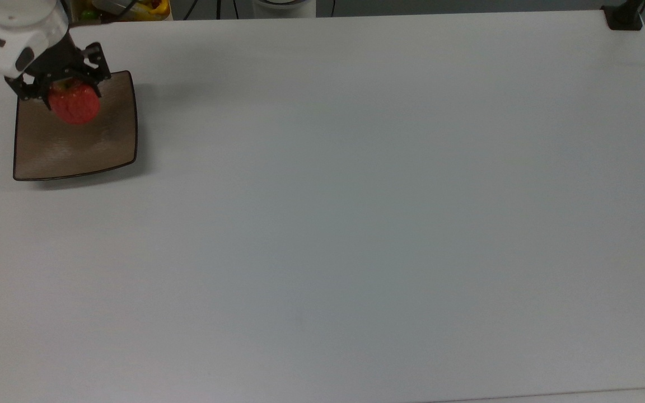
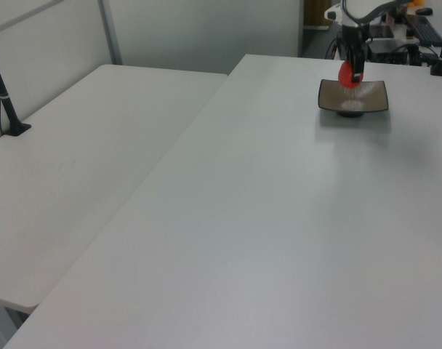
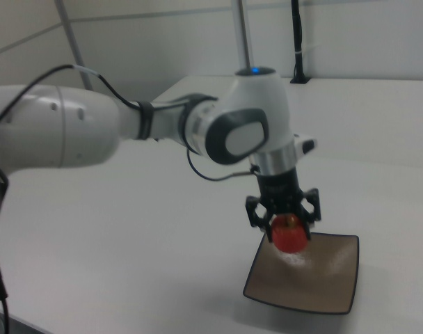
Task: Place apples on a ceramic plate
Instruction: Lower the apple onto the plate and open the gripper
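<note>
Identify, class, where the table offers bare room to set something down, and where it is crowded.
Bare tabletop runs from the plate across to the top view's right edge, bordered only by a black post base. Crowding sits at the plate corner, where the gripper holds the apple above it.

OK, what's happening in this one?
A Franka arm is carrying a red apple in its hand, which is shut on the fruit. The apple hangs above the square brown plate near the top view's left edge of the white table. It is not yet set down.
</note>
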Controlling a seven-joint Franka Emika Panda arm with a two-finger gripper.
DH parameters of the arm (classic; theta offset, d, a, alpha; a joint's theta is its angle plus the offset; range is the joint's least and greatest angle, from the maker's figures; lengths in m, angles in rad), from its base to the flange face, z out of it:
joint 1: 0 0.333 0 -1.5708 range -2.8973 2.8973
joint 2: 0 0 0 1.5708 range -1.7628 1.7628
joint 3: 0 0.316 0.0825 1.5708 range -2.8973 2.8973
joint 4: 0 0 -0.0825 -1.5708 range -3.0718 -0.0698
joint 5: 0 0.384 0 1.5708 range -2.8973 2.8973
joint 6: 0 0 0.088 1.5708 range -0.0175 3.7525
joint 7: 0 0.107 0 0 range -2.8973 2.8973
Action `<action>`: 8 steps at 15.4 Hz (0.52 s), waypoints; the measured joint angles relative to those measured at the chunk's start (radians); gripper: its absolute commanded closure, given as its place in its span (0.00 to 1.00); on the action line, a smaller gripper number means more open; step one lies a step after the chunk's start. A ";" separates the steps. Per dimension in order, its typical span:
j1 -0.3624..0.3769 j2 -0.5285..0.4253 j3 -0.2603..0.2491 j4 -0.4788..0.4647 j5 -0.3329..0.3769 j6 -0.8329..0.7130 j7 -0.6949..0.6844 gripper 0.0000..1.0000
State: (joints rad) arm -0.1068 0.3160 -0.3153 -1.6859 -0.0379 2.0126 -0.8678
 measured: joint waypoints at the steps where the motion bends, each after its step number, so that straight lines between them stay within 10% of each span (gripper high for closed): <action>1: -0.007 0.023 0.000 0.000 0.000 0.017 -0.005 0.83; 5: -0.014 0.090 0.000 0.001 0.000 0.060 -0.011 0.82; 8: -0.016 0.124 0.000 0.001 0.000 0.100 -0.011 0.49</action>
State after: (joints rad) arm -0.1226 0.4404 -0.3148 -1.6849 -0.0379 2.1129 -0.8786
